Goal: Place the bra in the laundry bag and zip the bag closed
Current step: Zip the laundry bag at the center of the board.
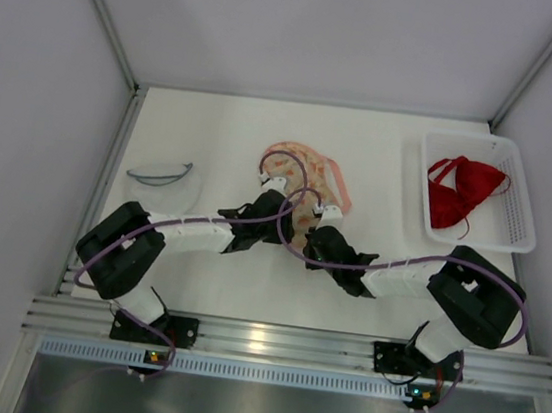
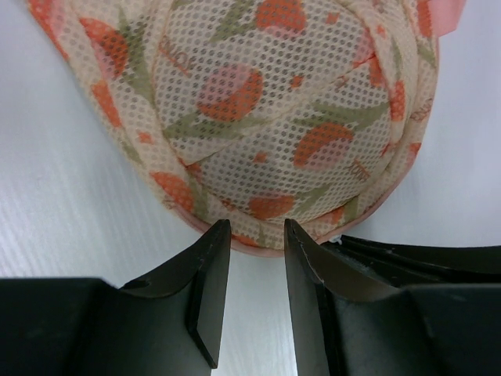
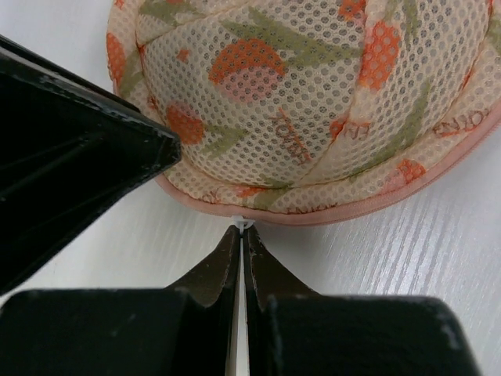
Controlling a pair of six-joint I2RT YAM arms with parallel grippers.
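laundry bag point(image 1: 304, 182): mid-table point(image 1: 218, 270) | bra point(image 1: 462, 189): in basket point(image 1: 518, 218), far right | cover point(image 1: 163, 185): left of bag | left gripper point(image 2: 257, 227), right gripper point(image 3: 241, 229): side by side at bag's near rim

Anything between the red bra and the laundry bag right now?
Only the white basket's own wall: the red bra lies inside it at right, the laundry bag mid-table, bare tabletop between them. The left claw and right claw sit at the bag's near edge, the right pinching its zipper pull.

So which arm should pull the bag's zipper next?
Right, probably: the right gripper is shut on the small white zipper pull at the laundry bag's edge; the left gripper is open, gripping nothing.
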